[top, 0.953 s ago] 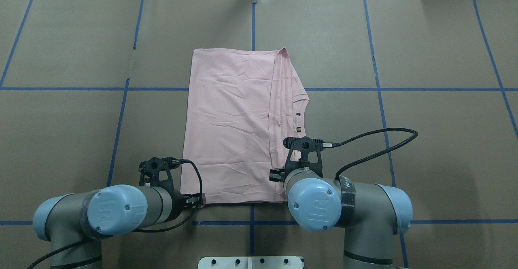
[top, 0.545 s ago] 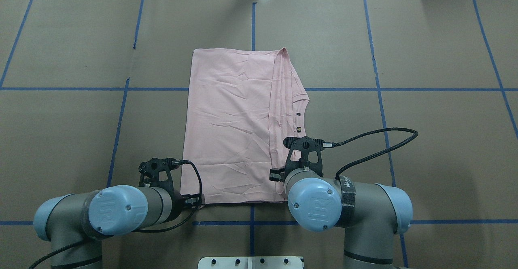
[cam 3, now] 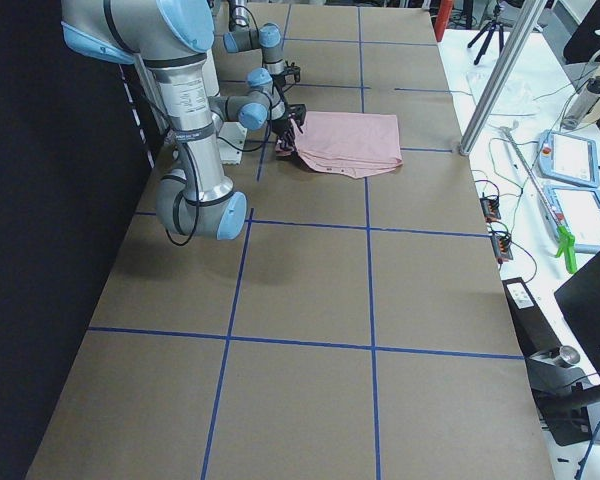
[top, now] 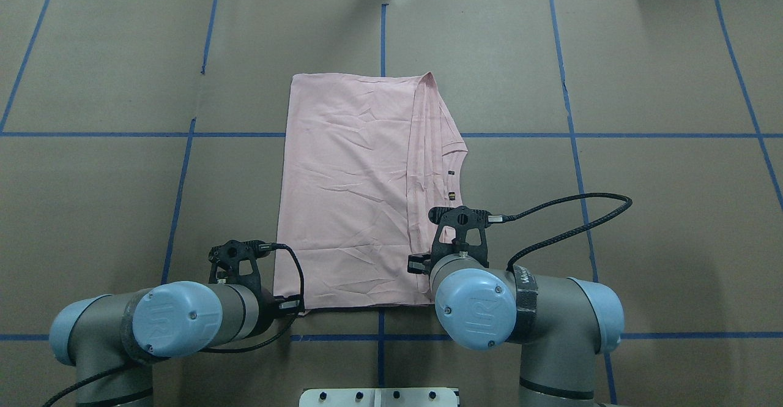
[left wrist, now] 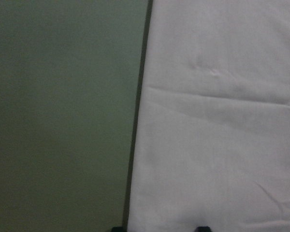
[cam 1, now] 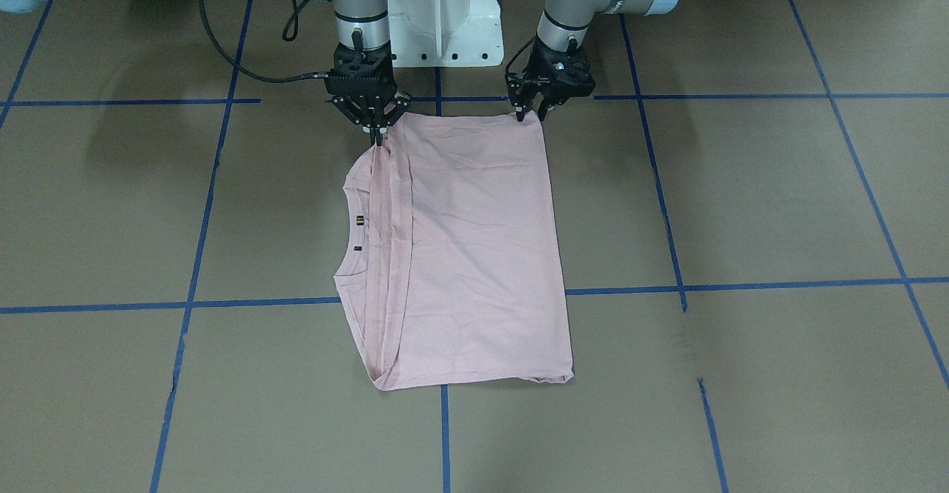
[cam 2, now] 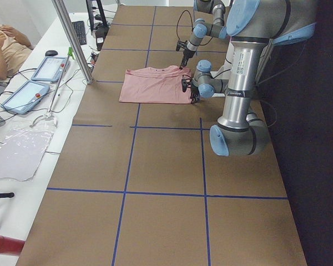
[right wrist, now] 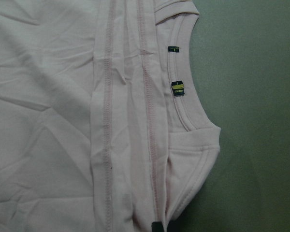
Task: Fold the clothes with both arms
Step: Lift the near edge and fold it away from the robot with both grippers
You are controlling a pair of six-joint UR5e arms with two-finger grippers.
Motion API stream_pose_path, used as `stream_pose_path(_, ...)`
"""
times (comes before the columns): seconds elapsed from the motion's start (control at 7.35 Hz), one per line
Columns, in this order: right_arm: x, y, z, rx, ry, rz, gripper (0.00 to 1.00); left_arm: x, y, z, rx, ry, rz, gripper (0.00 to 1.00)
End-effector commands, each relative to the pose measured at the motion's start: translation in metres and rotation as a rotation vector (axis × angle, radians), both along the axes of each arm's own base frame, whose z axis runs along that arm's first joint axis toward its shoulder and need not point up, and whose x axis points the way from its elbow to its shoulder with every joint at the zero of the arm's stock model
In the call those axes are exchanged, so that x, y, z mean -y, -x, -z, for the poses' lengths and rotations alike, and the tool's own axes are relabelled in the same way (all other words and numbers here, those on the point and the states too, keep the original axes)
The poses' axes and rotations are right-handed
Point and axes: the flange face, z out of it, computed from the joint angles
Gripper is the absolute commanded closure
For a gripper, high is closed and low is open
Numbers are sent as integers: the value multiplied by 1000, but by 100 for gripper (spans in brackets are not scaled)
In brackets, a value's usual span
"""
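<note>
**Near corners of the folded T-shirt being taken**

Hardly anything has been moved since the earlier overhead frames: neither arm (top: 177,318) is seen shifted, and the cloth lies as it did.

At the left, the left fingers (left wrist: 201,229) are set down at the near left corner of the T-shirt (top: 348,193). They are held narrowly apart and straddle its side edge, one tip off the cloth and one on it. No pinch is judged to have been made yet.

The T-shirt is spread flat about midway along the robot-side edge, well apart from every corner of the worktop. It is already folded into a long rectangle, with the collar (right wrist: 183,104) peeping out along its right side.

At the right, below the right arm (top: 477,309), the right fingers (cam 1: 377,131) are closed on the near right corner, where the cloth is drawn up into a small peak.

The garment is judged to be light, soft and limp. It will sag between two holds, and the stacked layers may slide over one another. Hold is best taken at both near corners, through every layer. The right corner, thick with overlapping hems, calls for a deeper bite.
</note>
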Motion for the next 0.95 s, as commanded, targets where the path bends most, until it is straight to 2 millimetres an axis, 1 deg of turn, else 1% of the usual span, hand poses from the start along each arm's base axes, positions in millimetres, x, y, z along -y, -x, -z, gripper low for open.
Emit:
stream_pose_path(0.0,0,0,-2,-5,1,1,100,-1,1,2,-4,-6,-6,100)
stream_pose_path(0.27,0,-1,-5,-8,1,1,100,-2,5,12,-24,-12,-8,100)
stream_pose_path(0.41,0,-2,-3,-4,2,0,100,-2,15,25,-50,-27,-15,100)
stream_pose_path(0.54,0,-6,0,4,-1,-1,100,-3,30,45,-61,-36,-20,100)
stream_pose_path(0.68,-4,-25,3,27,-5,0,100,-12,55,76,-60,-31,-35,100)
stream_pose_path(0.82,-11,-51,4,47,-8,3,100,-23,84,104,-72,-12,-68,100)
